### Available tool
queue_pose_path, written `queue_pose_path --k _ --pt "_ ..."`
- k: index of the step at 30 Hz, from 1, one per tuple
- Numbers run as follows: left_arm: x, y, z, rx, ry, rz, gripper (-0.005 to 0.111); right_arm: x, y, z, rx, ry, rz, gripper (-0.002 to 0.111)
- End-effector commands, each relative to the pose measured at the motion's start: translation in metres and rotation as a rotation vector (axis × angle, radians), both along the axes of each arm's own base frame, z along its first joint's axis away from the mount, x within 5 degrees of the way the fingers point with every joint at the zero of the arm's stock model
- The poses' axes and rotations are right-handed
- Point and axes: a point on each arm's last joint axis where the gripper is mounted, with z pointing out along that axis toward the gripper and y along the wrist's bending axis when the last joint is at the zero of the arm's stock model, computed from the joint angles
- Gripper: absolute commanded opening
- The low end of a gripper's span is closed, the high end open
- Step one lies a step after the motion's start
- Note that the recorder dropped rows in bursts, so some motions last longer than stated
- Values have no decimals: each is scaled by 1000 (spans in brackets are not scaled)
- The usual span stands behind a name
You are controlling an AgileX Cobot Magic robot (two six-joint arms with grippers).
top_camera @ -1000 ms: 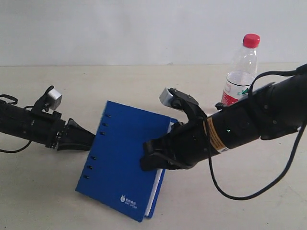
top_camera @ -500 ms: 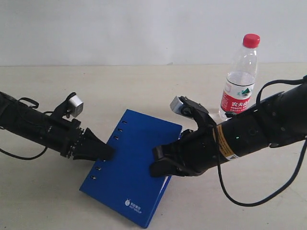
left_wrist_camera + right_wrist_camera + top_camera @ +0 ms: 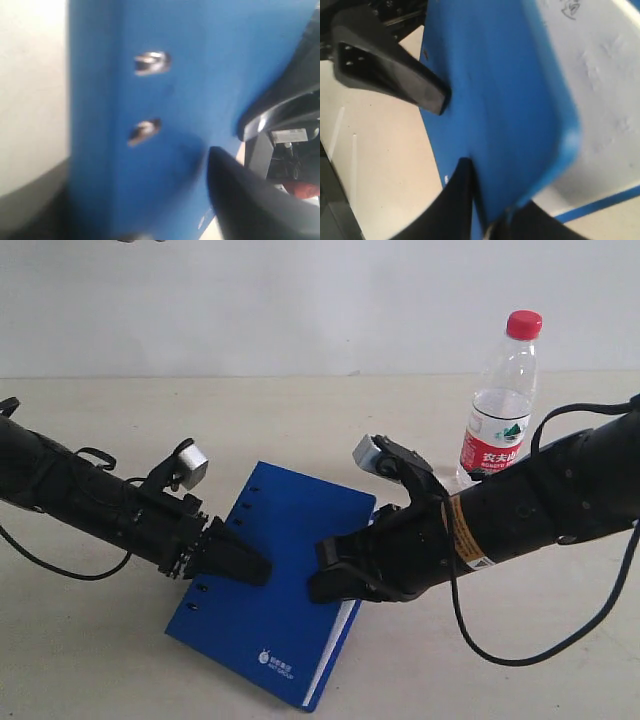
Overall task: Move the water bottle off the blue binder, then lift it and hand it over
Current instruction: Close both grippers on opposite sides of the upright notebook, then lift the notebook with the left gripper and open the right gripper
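Exterior view gives us the table (image 3: 90,670) first, and slantwise on it the blue binder (image 3: 275,605), approached from opposite sides. Our right gripper (image 3: 328,582) is clamped on the binder's open edge, opposite the holes. The right wrist view shows the blue cover pinched between its fingers (image 3: 455,200), and we judge this grip is there to present the binder to the other side. Our left gripper (image 3: 243,562) sits at the holed edge with its jaws apart and the spine between them, placed to receive but not gripping yet. Whether the binder is clear of the table we cannot tell. The water bottle (image 3: 503,390) stands upright on the table behind the right arm (image 3: 550,495), well off the binder, so that step looks done. Smallest, the oval holes (image 3: 247,508) run either side of where the left gripper reaches in.
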Motion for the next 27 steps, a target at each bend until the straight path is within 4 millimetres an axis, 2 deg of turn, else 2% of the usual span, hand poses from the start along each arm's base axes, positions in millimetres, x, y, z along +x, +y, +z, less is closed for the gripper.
queue_pose_path --k 1,2,3,6,10,13,18,23,27 --pt "-3 -6 -2 -9 26 3 22 4 -2 -1 -30 -35 -6 0" --pt "-3 -6 -2 -11 20 0 9 4 -2 -1 -30 -33 -8 0" --pt "-3 -6 -2 -13 8 -5 5 4 -2 -1 -29 -32 -9 0" --pt "-3 -6 -1 -18 7 1 4 4 -2 -1 -26 -32 -5 9" --pt "0 -7 2 -44 -38 12 4 2 0 0 -4 -27 19 35" --pt "2 -8 11 -60 -86 13 4 0 1 2 12 -23 30 48" --pt "3 -8 39 -72 -177 0 4 -3 1 26 54 -85 41 47" --pt "5 -7 62 -60 -259 10 4 -8 -5 66 88 -189 2 47" --pt "6 -7 75 -43 -313 26 4 -21 -13 93 61 -241 14 47"
